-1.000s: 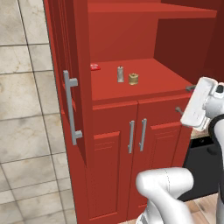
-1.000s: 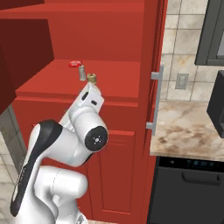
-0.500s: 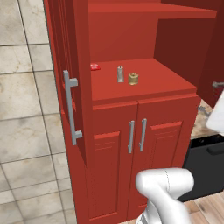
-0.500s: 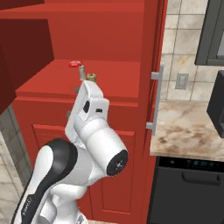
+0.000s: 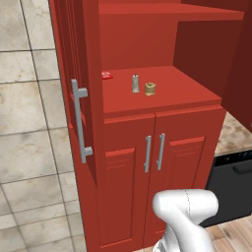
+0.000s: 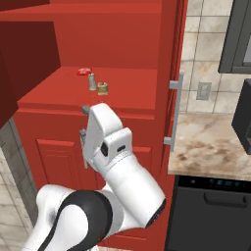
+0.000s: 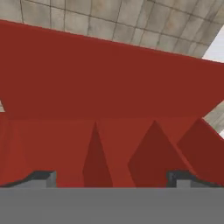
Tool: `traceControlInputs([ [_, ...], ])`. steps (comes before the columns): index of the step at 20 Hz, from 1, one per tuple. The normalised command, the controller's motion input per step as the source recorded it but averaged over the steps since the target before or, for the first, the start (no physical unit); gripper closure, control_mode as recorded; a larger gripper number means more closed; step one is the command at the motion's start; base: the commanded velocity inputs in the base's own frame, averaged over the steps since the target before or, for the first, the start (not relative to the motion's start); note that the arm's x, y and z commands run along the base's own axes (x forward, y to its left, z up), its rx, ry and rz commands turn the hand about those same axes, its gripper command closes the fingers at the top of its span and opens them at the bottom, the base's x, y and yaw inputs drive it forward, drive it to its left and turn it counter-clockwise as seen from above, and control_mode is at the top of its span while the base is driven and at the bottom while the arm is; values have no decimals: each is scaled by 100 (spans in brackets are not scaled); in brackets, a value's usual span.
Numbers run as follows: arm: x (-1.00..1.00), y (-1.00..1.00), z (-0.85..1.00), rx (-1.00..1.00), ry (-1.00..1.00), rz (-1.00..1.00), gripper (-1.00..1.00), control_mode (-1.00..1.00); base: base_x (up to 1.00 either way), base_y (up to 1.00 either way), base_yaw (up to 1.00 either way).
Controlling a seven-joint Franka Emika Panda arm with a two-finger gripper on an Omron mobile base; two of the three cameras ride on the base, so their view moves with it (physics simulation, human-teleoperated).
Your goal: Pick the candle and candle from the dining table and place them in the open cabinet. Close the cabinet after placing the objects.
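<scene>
Two candles stand on the red inner shelf of the open cabinet: a slim grey candle and, right beside it, a squat golden candle. My gripper hangs in front of the shelf's front edge, below the candles and apart from them. It is open, fingertips wide apart, nothing between them. The hand view looks at red cabinet panels. The dining table is out of view.
A small flat red item lies at the shelf's back left. The left door and right door stand open, long silver handles outward. Two shut lower doors sit beneath. A marble counter over a black appliance is at the right.
The arm has swung away from the right side of the left base view. In the right base view the hand has come lower in front of the shelf edge. The candles have not moved.
</scene>
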Motion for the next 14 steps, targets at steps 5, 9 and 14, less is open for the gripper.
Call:
traceControlInputs([
  [5, -56, 0, -4, 0, -54, 0, -100, -100, 0, 0, 0],
  [9, -76, 0, -1, 0, -60, 0, -100, -100, 0, 0, 0],
  [14, -66, -3, 0, 0, -50, 0, -100, -100, 0, 0, 0],
])
